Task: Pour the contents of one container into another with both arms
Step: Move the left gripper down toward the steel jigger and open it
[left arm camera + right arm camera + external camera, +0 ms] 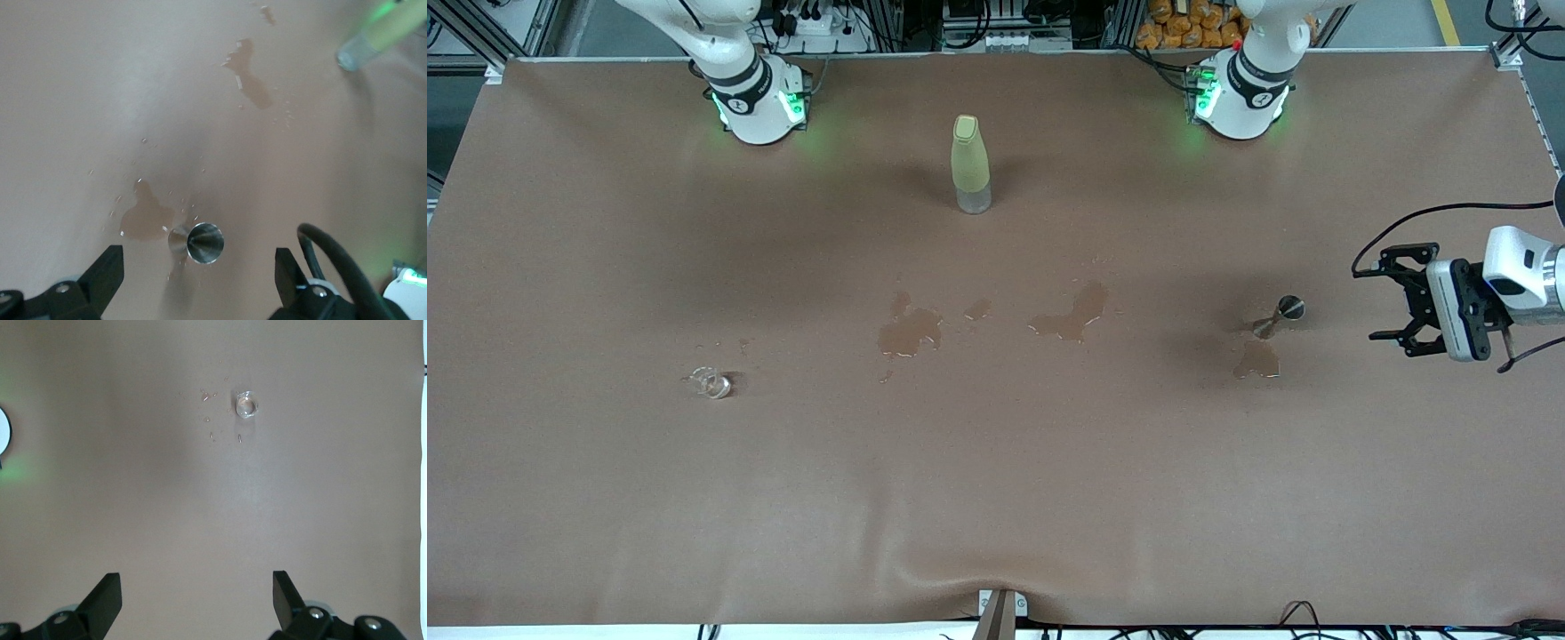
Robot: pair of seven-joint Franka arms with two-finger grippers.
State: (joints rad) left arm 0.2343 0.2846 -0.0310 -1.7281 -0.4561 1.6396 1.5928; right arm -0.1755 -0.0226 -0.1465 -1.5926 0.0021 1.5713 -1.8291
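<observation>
On the brown table (996, 498), wet patches (1067, 316) dot the middle, the bottle (970, 164) stands between the bases, the left gripper (1392, 300) gapes wide beside the jigger (1279, 316), the right gripper (197, 597) wide above the glass (713, 383).

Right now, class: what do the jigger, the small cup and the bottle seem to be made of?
Jigger: polished metal, probably steel, with a mirror-like rim.
Small cup: clear glass or plastic; the table shows through.
Bottle: matte yellow-green upper part, likely plastic, over a clear base.
</observation>
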